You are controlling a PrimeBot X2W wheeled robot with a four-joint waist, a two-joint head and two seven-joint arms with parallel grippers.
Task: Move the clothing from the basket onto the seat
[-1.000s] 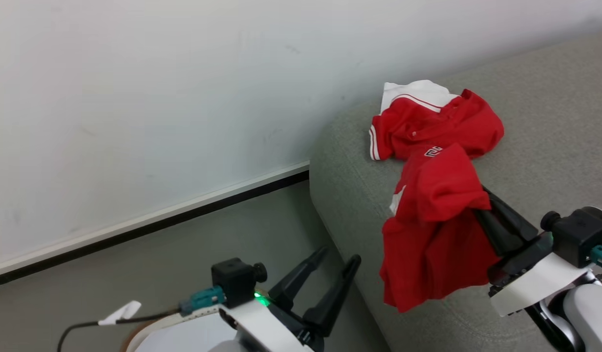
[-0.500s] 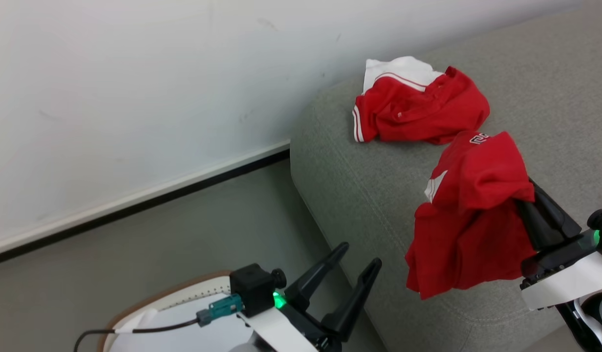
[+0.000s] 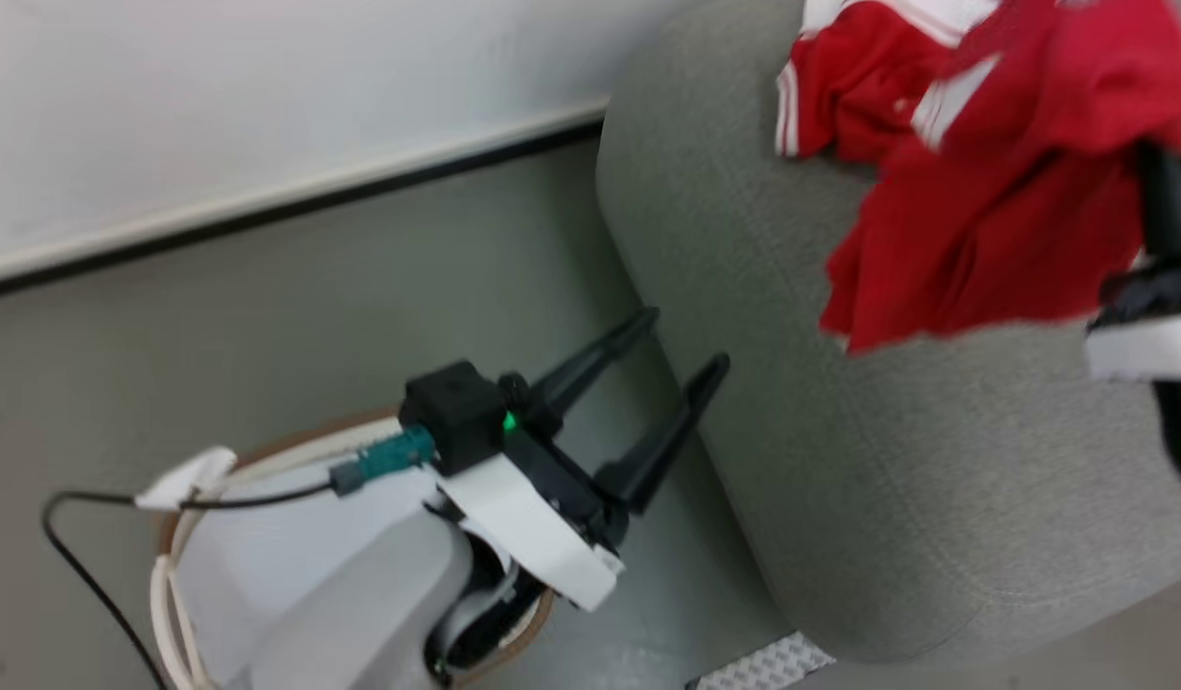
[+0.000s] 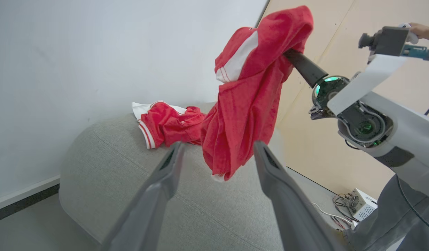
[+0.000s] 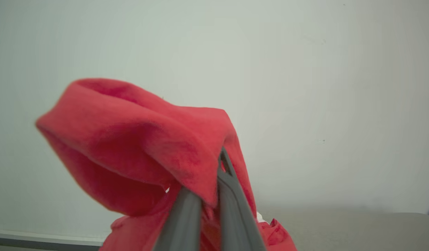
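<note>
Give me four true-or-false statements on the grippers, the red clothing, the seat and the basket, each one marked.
1. The right gripper is shut on a red garment. True.
2. The left gripper grips clothing too. False: its fingers are spread apart with nothing between them.
3. A second red garment lies on the seat. True.
4. The red garment in the right gripper hangs over the basket. False: it hangs over the seat, and the basket is off beside the seat, by the left gripper.
</note>
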